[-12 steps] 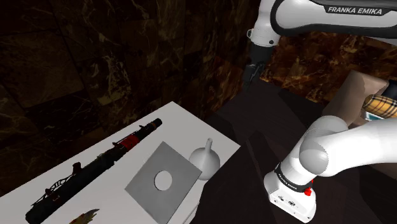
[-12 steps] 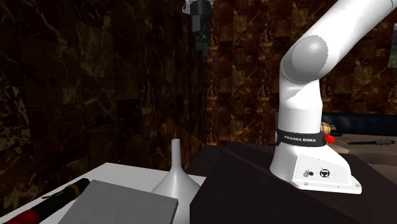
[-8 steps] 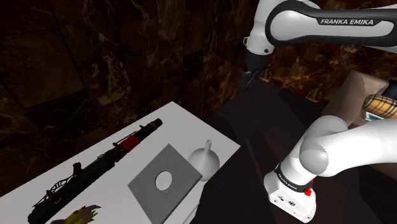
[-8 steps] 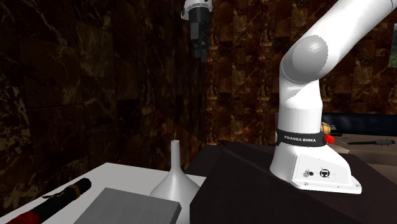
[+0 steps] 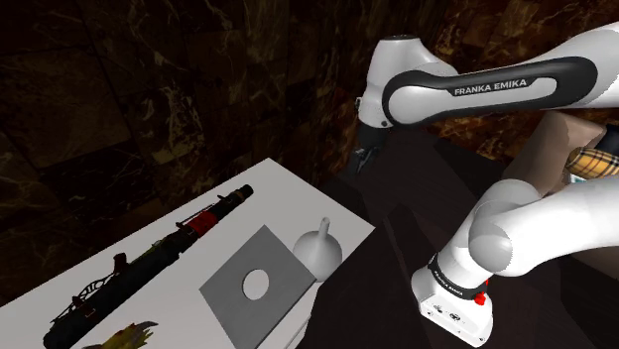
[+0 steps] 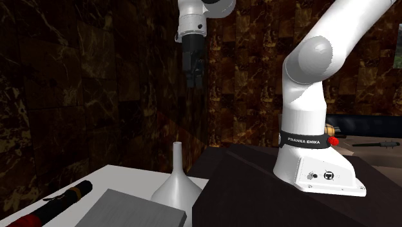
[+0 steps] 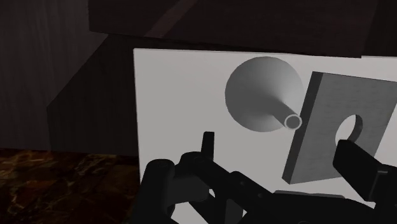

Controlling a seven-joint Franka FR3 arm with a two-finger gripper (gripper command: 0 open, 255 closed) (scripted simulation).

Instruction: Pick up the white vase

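White vase (image 5: 319,250): upright on the bench (image 5: 288,198), at the corner nearest the stand (image 6: 251,177). Wide flared base, thin neck, mouth open on top. Rendered white-grey.

Tool (image 6: 192,80): hangs high over that end of the bench, pointing down, well apart from the vase. Wrist view has the fingers (image 7: 359,167) spread wide, gripping nothing.

Neighbours:
- Grey slab (image 5: 230,294) with a round hole lies flat just beside the vase, on the side away from the stand. Can't tell if they touch. In the wrist view the vase's neck overlaps the slab's edge, so it's the closest thing to the neck.
- Long black-and-red object (image 5: 149,263) lies along the bench beyond the slab, well apart from the vase.

Writing: "FRANKA EMIKA" in white on the dark panel of the arm (image 5: 556,74) in the shoulder view. The same words are on the black band (image 6: 305,140) round the arm's base.

Hard to read:
- Yellowish thing (image 5: 124,339) at the shoulder view's bottom edge is cut off; can't identify it.
- Plaid-patterned thing (image 5: 595,164) at that view's right edge is partly behind the arm and cut off.
- The long object runs off the second exterior view's lower left.
- Walls (image 5: 149,89) are dark brown marbled and dim.
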